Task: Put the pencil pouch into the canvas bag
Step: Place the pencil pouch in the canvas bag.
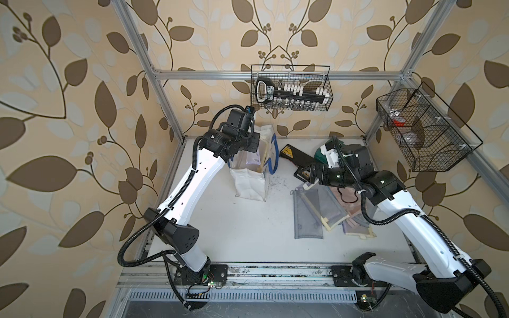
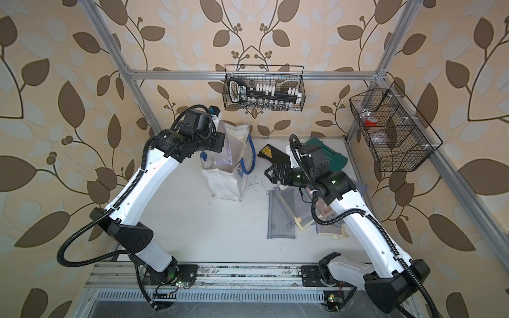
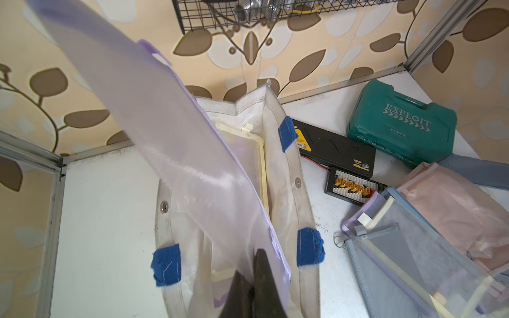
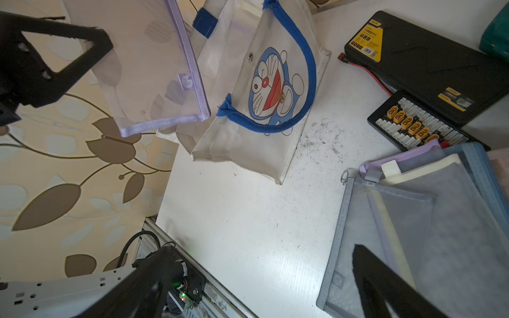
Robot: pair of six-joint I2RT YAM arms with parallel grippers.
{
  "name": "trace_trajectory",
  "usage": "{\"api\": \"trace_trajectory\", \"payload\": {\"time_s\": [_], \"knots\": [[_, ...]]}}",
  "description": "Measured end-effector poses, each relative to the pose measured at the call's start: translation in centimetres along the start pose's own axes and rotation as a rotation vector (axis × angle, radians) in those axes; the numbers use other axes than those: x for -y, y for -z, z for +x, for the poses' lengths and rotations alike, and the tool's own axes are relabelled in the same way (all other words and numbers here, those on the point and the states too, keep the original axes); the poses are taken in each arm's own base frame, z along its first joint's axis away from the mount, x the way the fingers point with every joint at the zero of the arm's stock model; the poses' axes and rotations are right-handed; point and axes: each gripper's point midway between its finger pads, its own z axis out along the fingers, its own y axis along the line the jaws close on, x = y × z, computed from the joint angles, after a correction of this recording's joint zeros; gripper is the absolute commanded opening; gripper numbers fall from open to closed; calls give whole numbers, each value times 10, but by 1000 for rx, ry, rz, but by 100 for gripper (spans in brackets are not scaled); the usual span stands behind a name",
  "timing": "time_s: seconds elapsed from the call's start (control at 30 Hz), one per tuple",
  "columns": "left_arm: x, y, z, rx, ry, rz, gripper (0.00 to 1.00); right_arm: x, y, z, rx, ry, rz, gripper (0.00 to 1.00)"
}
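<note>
A translucent pencil pouch (image 3: 170, 137) with a lilac zip edge hangs from my left gripper (image 3: 254, 264), which is shut on its corner. The pouch is tilted over the open mouth of the canvas bag (image 3: 292, 176), a white upright tote with blue handles. In both top views the pouch (image 1: 246, 159) (image 2: 224, 155) sits at the top of the bag (image 1: 249, 183) (image 2: 224, 184). A cream-edged pouch lies inside the bag. My right gripper (image 4: 261, 247) is open and empty, above the table between the bag (image 4: 248, 143) and the pouch pile, also seen in a top view (image 1: 303, 173).
Several mesh pouches (image 1: 308, 214) lie piled under my right arm. Behind them are a black battery (image 1: 296, 157), a connector board (image 3: 355, 187) and a green tool case (image 3: 399, 124). Wire baskets hang on the back wall (image 1: 292, 90) and the right frame (image 1: 421, 129).
</note>
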Motion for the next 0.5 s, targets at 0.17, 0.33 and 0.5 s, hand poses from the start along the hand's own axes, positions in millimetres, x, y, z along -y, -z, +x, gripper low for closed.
{"api": "trace_trajectory", "payload": {"time_s": [0.17,0.33,0.5], "knots": [[4,-32,7,-22,-49,2,0,3,1,2,-9,0,16,100],[6,-62,36,-97,-71,1,0,4,3,3,-9,-2,24,100],[9,-85,75,-185,-59,29,0,6,5,3,-2,-3,33,100]]}}
